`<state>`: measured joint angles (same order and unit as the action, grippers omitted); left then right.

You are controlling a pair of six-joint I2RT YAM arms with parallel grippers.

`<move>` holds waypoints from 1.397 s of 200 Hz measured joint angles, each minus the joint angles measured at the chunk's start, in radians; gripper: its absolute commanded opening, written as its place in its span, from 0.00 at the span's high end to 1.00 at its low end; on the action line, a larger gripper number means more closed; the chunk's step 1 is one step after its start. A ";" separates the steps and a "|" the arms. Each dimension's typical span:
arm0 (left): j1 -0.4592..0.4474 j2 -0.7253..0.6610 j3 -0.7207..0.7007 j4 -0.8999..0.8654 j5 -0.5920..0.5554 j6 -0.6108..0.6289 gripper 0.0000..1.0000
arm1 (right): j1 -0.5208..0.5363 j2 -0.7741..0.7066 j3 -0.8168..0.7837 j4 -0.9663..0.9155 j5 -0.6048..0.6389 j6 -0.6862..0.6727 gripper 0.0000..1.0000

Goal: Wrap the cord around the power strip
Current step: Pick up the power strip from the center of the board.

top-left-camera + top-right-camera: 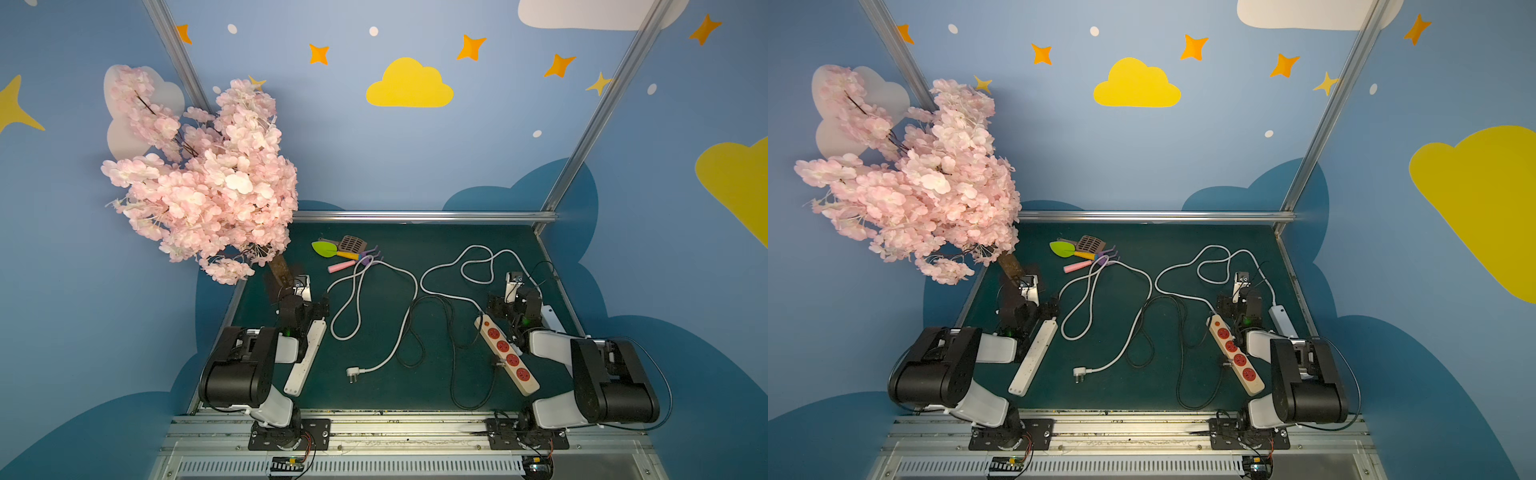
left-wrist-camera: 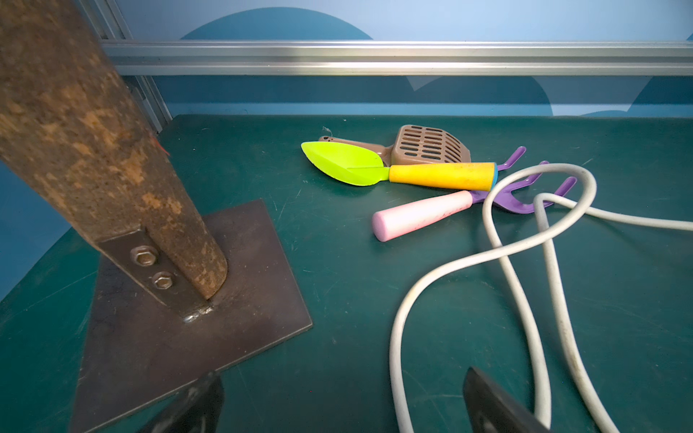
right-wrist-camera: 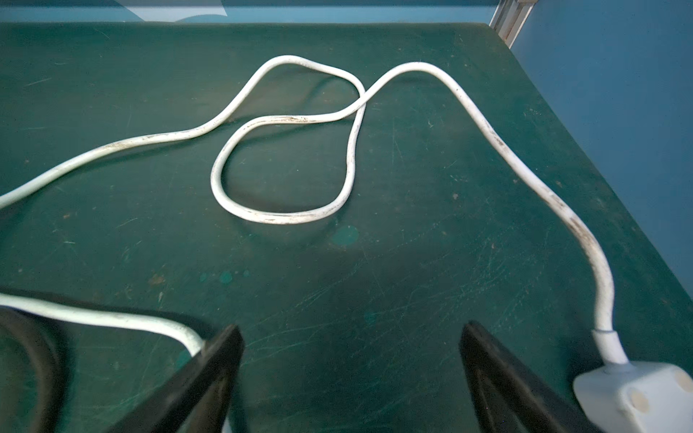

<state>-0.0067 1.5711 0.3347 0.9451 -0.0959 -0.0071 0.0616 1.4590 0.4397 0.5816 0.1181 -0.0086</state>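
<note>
— Beside the tree's base plate (image 1: 272, 289), in both top views, found the white power strip (image 1: 305, 357) lying flat and bare, its white cord (image 1: 399, 332) sprawled in loops away from the plate, ending at the plug (image 1: 352, 371). Took that strip for the likely target, despite a red-socket strip (image 1: 507, 355) well apart from the plate.

— Reckoned the step in hand how?

— Judged it wisest to pinch the cord close to the casing, pin the strip with the other arm, then lay snug lengthwise turns. Worth freeing the loop beforehand from the toy rake (image 1: 368, 261) and the black cord (image 1: 453, 332).

— And the jaws from above?

— Caught the left gripper (image 1: 322, 306) just beside the plate, at the strip's end nearest it; the right gripper (image 1: 494, 306) well apart from the plate. Could not read their spread there.

— Left wrist?

— Saw jaws spread wide, gripping nothing, one finger (image 2: 198, 403) near the plate (image 2: 187, 337). Made out one cord strand (image 2: 396, 356) in the gap, another passing behind the finger farther from the plate (image 2: 491, 405). No strip in frame.

— Right wrist?

— No plate in frame. Likewise jaws spread and empty, a second white cord (image 3: 285, 165) looped ahead, one stretch slipping behind a finger (image 3: 210, 367); nothing between them.
</note>
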 measured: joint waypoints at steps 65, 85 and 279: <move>0.005 0.000 0.000 0.000 0.004 0.000 0.00 | 0.000 0.000 0.002 0.000 -0.006 0.000 0.08; 0.024 0.000 0.000 0.000 0.014 -0.009 0.00 | -0.001 0.000 0.004 0.000 -0.007 0.000 0.08; -0.184 -0.705 0.369 -1.358 -0.048 -0.568 0.19 | 0.246 -0.212 0.598 -1.214 -0.316 0.484 0.14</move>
<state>-0.1909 0.8665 0.7036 -0.4133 -0.1440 -0.5747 0.3073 1.2465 1.0374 -0.6323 -0.1978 0.4759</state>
